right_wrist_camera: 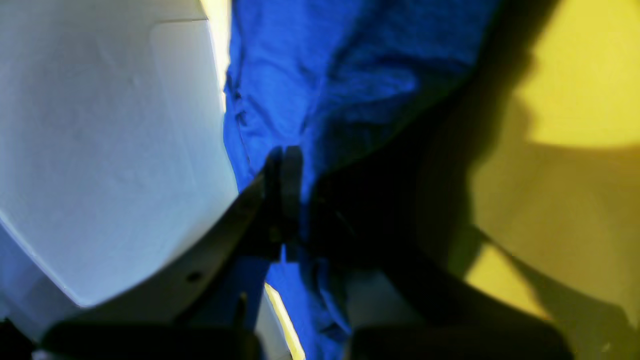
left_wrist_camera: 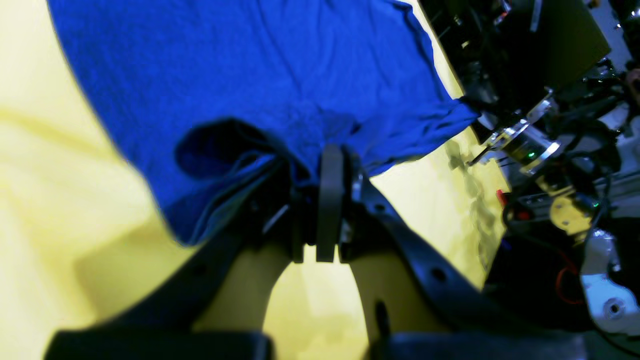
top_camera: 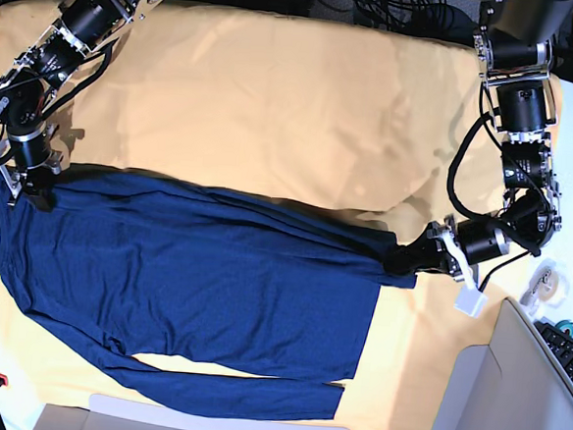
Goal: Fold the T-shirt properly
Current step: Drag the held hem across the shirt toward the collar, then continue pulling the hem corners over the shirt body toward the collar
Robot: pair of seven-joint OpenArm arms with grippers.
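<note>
The dark blue T-shirt (top_camera: 194,277) lies spread across the yellow table cloth (top_camera: 274,106), its long sleeves stretched along the near side. At the shirt's right edge, my left gripper (top_camera: 403,255) is shut on the fabric. The left wrist view shows its jaws (left_wrist_camera: 332,152) pinched together on a bunched fold of the T-shirt (left_wrist_camera: 275,65). My right gripper (top_camera: 28,185) is shut on the shirt's far left corner. In the right wrist view its jaws (right_wrist_camera: 285,155) are closed on the blue cloth (right_wrist_camera: 325,75), which hangs slightly lifted.
A white box (top_camera: 491,387) stands along the near right edge, also seen as a pale wall (right_wrist_camera: 100,150). A keyboard (top_camera: 572,358) and a tape roll (top_camera: 549,283) lie at the right. Cables run along the arms. The other arm's hardware (left_wrist_camera: 540,150) fills the right of the left wrist view.
</note>
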